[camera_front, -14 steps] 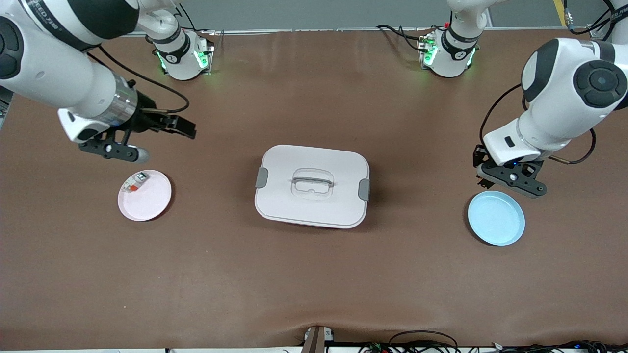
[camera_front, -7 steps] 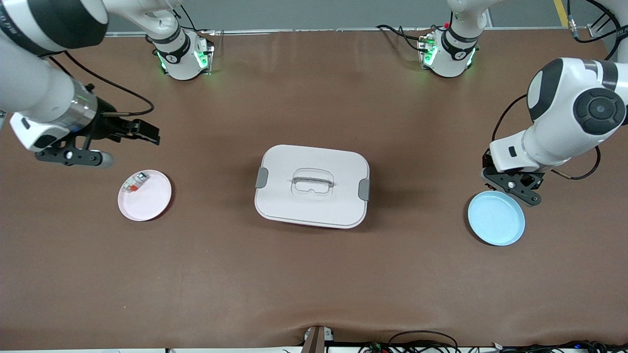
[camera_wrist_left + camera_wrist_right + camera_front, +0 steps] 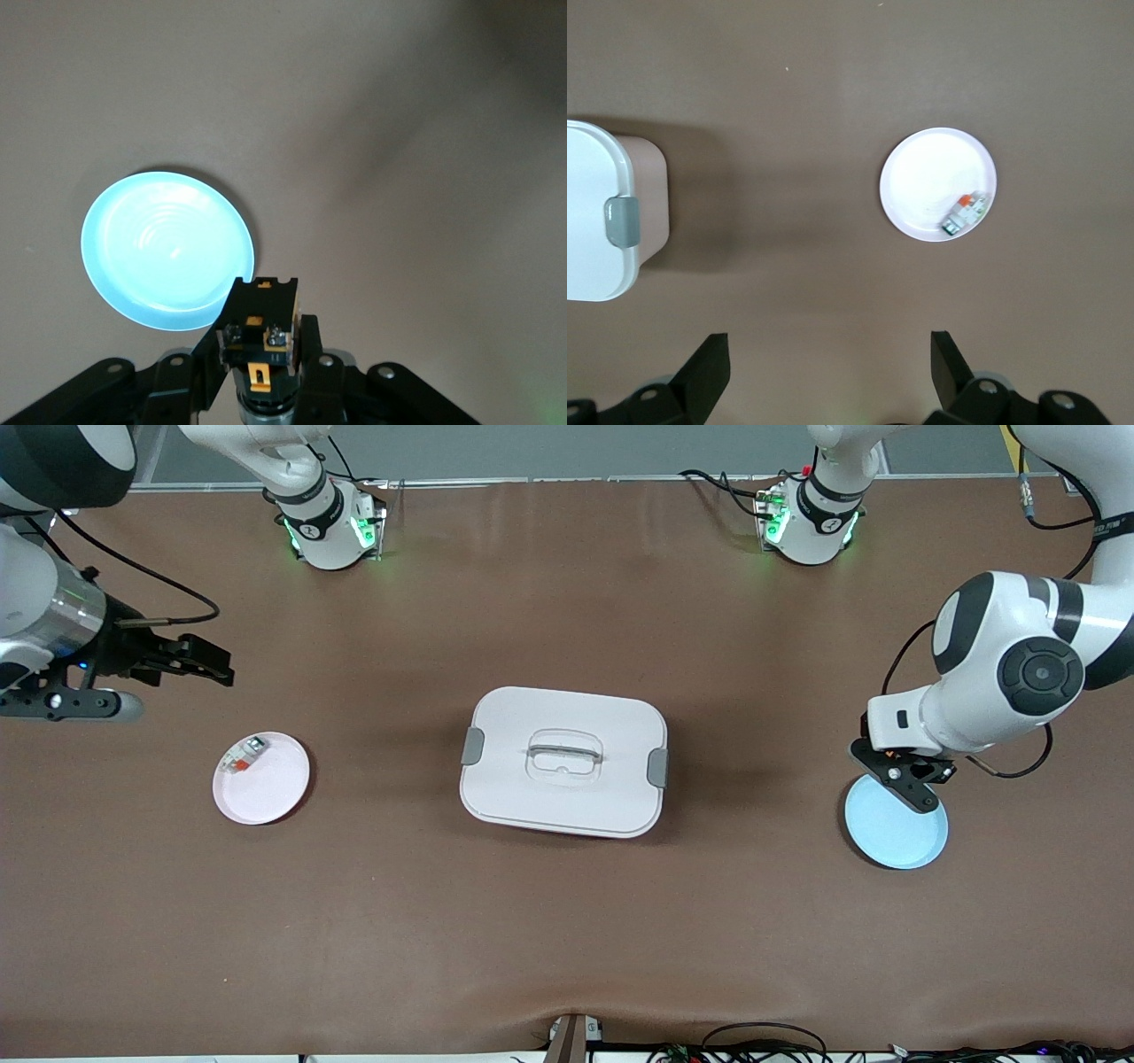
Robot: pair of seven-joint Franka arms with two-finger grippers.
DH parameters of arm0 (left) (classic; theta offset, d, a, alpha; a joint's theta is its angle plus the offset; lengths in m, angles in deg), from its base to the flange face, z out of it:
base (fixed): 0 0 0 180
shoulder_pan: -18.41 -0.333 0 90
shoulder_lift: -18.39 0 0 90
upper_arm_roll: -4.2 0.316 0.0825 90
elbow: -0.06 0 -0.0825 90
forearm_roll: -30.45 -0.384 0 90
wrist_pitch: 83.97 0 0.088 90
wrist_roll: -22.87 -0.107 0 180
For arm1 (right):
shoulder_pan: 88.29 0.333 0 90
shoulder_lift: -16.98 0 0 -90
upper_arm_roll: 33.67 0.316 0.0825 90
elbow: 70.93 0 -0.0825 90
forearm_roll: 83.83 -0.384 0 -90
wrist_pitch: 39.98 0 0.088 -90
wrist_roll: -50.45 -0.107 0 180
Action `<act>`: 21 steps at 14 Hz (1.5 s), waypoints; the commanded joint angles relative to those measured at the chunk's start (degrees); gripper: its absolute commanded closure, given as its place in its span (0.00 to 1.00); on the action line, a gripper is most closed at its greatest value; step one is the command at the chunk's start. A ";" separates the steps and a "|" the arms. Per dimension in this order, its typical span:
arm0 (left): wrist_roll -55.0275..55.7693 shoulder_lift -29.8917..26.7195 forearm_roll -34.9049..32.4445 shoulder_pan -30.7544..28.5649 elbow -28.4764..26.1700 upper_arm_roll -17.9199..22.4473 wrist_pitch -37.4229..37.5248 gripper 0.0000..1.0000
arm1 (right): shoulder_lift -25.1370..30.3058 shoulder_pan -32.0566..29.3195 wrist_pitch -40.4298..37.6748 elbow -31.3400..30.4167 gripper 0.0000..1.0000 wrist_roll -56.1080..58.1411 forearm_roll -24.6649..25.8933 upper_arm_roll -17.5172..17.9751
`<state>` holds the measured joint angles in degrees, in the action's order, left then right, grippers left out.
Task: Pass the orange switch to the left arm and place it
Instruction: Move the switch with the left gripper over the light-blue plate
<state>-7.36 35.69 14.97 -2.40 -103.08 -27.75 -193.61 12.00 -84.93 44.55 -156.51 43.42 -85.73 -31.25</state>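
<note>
A: Switch status? Where is the orange switch now?

B: Clamped between the jaws of the left gripper, up in the air just over the rim of the blue plate at the left arm's end of the table. Over the last second that gripper has moved down and in toward the plate.

A: Meaning?

B: My read: the transfer is nearly finished, only the set-down is left. The box sits mid-table, well apart from both arms.

A: Right arm?

B: The right gripper has pulled back toward its table edge, jaws spread wide and empty; it is still moving. The pink plate keeps a small white piece with a red end.

A: Any readable writing?

B: None legible on anything.
</note>
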 commanded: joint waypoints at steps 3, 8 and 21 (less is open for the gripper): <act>-2.82 2.38 -3.33 0.33 1.27 -0.31 0.65 1.00 | 2.78 -3.88 -0.77 -0.82 0.00 5.10 2.34 1.02; -3.09 3.79 -8.40 0.43 -1.27 -0.66 -2.32 1.00 | 2.61 -3.71 -1.40 0.24 0.00 5.45 4.01 1.19; -8.77 12.57 -30.05 -5.11 -6.90 -0.49 -18.58 1.00 | 4.71 -6.78 -0.96 -1.25 0.00 5.54 2.70 -1.45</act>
<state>-12.12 46.77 -13.27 -4.83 -109.53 -27.74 -208.78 14.48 -89.84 42.89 -156.28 48.37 -82.66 -33.10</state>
